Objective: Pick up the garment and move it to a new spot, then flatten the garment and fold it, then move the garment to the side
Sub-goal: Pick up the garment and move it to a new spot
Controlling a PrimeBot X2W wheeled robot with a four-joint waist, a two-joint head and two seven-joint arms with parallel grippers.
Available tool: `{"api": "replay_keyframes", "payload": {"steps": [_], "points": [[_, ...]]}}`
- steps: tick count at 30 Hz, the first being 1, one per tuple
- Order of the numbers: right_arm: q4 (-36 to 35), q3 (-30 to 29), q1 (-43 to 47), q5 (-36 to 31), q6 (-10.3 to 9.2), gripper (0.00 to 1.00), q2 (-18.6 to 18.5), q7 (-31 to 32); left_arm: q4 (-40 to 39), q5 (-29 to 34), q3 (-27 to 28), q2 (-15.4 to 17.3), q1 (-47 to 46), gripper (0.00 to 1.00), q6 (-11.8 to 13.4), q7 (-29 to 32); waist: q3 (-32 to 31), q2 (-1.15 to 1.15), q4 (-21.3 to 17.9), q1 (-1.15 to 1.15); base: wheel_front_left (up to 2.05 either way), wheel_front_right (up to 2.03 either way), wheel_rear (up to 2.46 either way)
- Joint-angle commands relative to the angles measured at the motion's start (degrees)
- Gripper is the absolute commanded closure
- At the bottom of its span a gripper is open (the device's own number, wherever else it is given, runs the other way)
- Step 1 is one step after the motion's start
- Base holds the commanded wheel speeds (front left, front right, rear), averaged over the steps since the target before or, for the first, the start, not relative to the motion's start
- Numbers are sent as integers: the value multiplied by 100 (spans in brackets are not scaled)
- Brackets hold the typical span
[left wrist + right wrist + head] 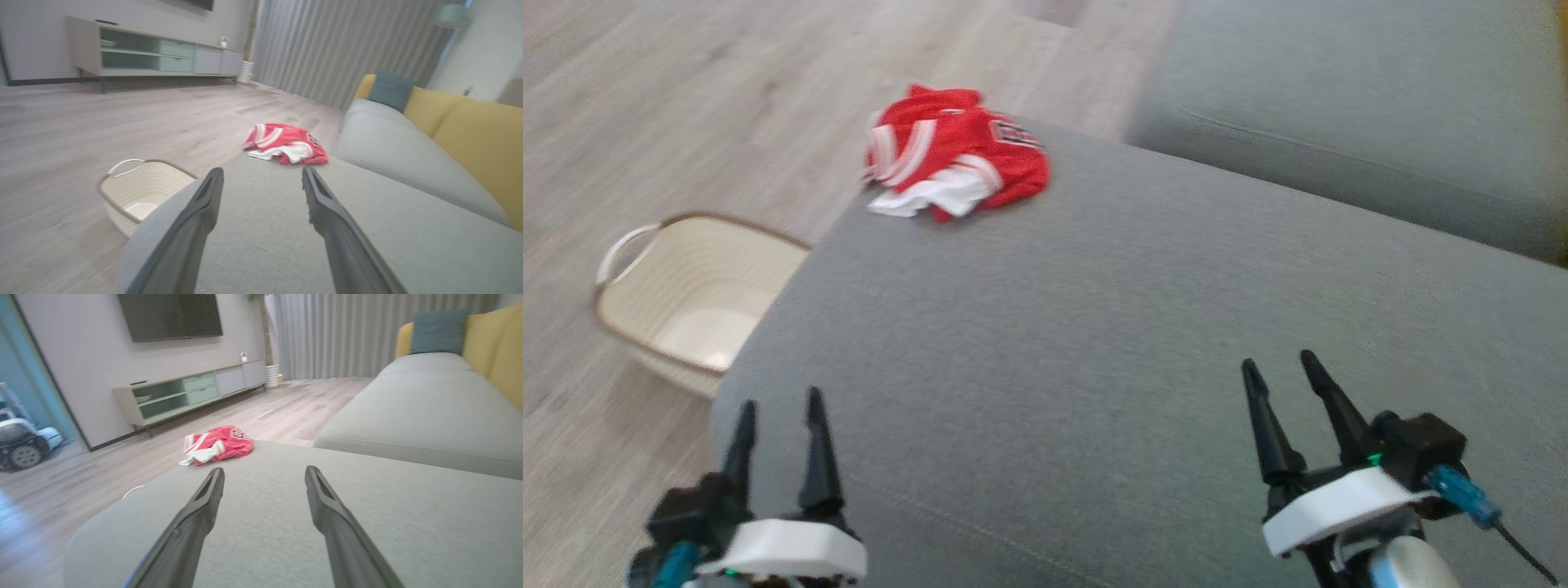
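At far corner of the grey sofa seat (1094, 343), red-and-white jersey (953, 153) lies crumpled, untouched; left gripper (778, 403) and right gripper (1278, 364) empty, jaws spread; pick-up not begun; next move calls for reaching forward

We see a grey fabric sofa seat (1094, 327) with a crumpled red-and-white jersey (956, 155) lying at its far left corner, close to the edge. Just beside the seat, on our pale wood-plank floor (686, 98), stands a cream handled basket (707, 269).
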Motion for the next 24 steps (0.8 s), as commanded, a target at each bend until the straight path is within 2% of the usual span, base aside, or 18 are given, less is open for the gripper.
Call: {"api": "replay_keyframes", "payload": {"steps": [1,8,16,20,24], "points": [[-179,157,-342,15,-5,0,-18,-34,-254,-1,218,33,-176,0,42,-70,87,0,377,0,0,0,0],[-53,439,-664,-34,-5,0,-18,32,-660,-45,464,-21,71,0,226,-70,280,0,509,0,0,0,0],[40,456,-759,-41,-5,0,-18,-22,-721,-61,583,-54,160,0,204,-70,360,0,554,0,0,0,0],[-44,230,-740,-128,-5,0,-18,-15,-576,33,651,205,-161,0,89,-51,509,0,565,0,0,0,0],[-303,-78,-759,-348,-5,0,-18,75,-396,130,665,583,-959,0,-96,180,870,0,512,0,0,0,0]]}}
